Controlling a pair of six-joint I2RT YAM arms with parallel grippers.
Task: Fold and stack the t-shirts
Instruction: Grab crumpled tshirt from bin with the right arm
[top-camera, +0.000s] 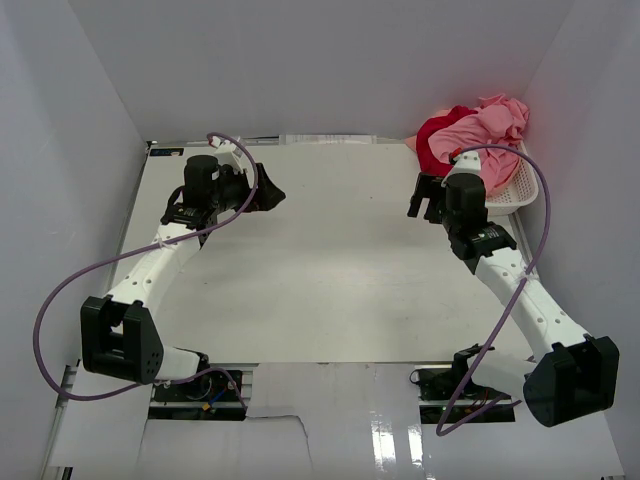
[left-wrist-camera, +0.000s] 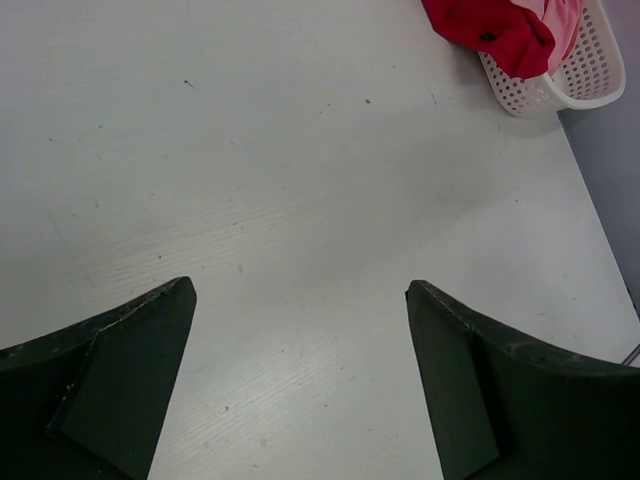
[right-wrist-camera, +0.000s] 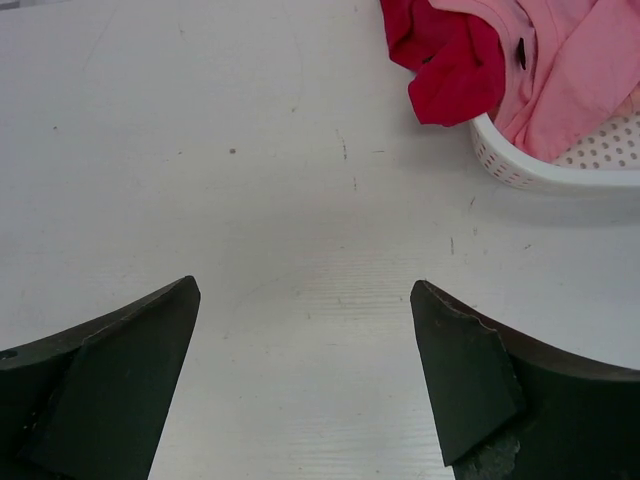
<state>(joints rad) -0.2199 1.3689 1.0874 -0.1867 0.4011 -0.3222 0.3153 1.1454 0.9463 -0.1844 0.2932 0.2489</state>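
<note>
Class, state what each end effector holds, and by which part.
Nothing. The left end effector and the right end effector both stand open over the white table.

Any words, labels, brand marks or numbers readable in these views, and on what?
No readable text anywhere.
One small dark spot on the t-shirts is too small to tell whether it is a label.
The basket and table show no lettering.

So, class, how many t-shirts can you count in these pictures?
2 can be told apart, both in the white basket: a deep red t-shirt spilling over its left rim, and a pink t-shirt heaped beside it. Others may lie hidden underneath.
</note>
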